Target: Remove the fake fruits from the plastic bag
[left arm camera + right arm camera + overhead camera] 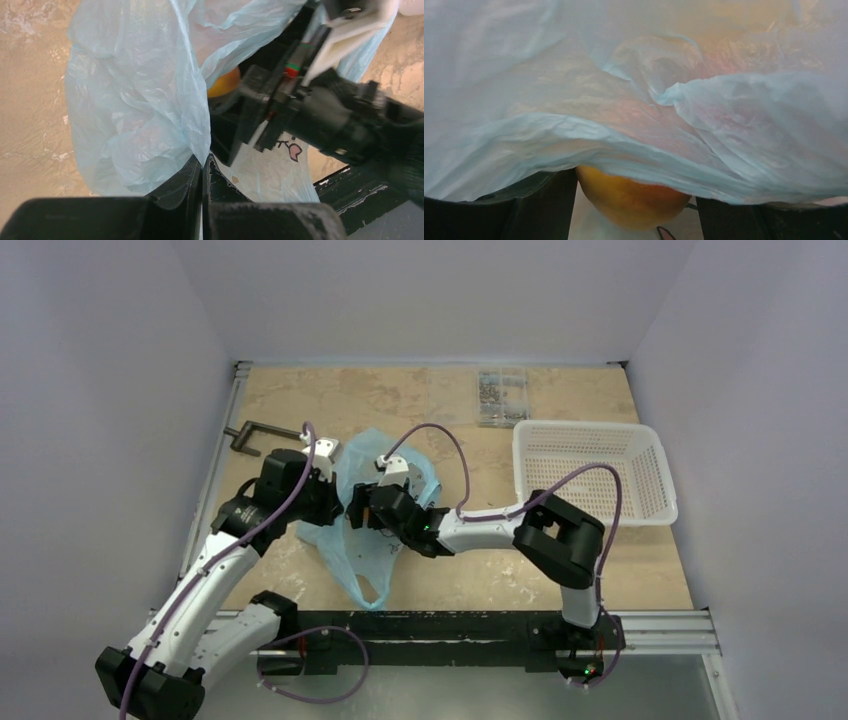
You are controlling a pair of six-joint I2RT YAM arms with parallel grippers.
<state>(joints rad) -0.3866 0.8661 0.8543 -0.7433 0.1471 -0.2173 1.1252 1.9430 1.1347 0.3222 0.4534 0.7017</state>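
Note:
The plastic bag (pixel 352 540) lies light blue and crumpled on the table between my two arms. My left gripper (pixel 338 502) is shut on a fold of the bag's edge (pixel 202 161) and holds it up. My right gripper (pixel 363 508) reaches into the bag's mouth. Its jaws hold a yellow-orange fake fruit (pixel 634 197) between the dark fingers (pixel 549 210). The fruit touches the left finger, and the right one too. The same fruit (pixel 225 82) peeks out beside the right gripper in the left wrist view. Film hides other fruits.
A white mesh basket (pixel 585 427) stands at the right. A clear box of small parts (pixel 500 397) sits at the back. A dark clamp (pixel 250 435) lies at the left edge. A black rail (pixel 450 625) runs along the near edge.

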